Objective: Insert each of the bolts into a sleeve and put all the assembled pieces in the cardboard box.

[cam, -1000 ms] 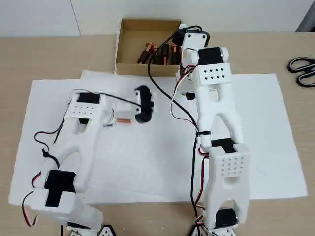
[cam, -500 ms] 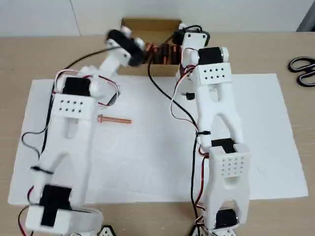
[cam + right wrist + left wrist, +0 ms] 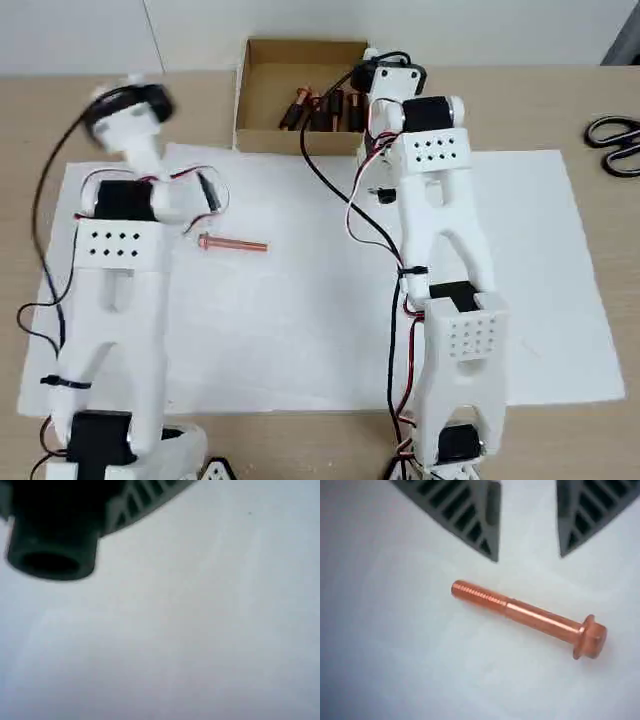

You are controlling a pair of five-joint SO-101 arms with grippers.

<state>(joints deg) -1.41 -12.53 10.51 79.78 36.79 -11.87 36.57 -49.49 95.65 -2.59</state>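
Note:
A copper bolt (image 3: 527, 617) lies flat on the white paper (image 3: 300, 320), also seen as the bolt (image 3: 232, 243) just right of the left arm (image 3: 118, 245). My left gripper (image 3: 528, 557) hangs open off to one side of it, not touching it. My right gripper (image 3: 75, 510) is shut on a black sleeve (image 3: 50, 550), held above bare paper with its hollow end showing. From above the sleeve (image 3: 385, 195) peeks out beside the right arm (image 3: 430, 160), in front of the cardboard box (image 3: 243, 100). Several assembled pieces (image 3: 325, 108) lie in the box.
Black scissors (image 3: 615, 145) lie at the table's far right edge. A black cable (image 3: 330, 190) loops across the paper between the arms. The white paper covers most of the table's middle.
The left arm's upper end swung from the bolt up to the box's left corner, then out to the far left. The bolt now lies uncovered. The right arm kept still.

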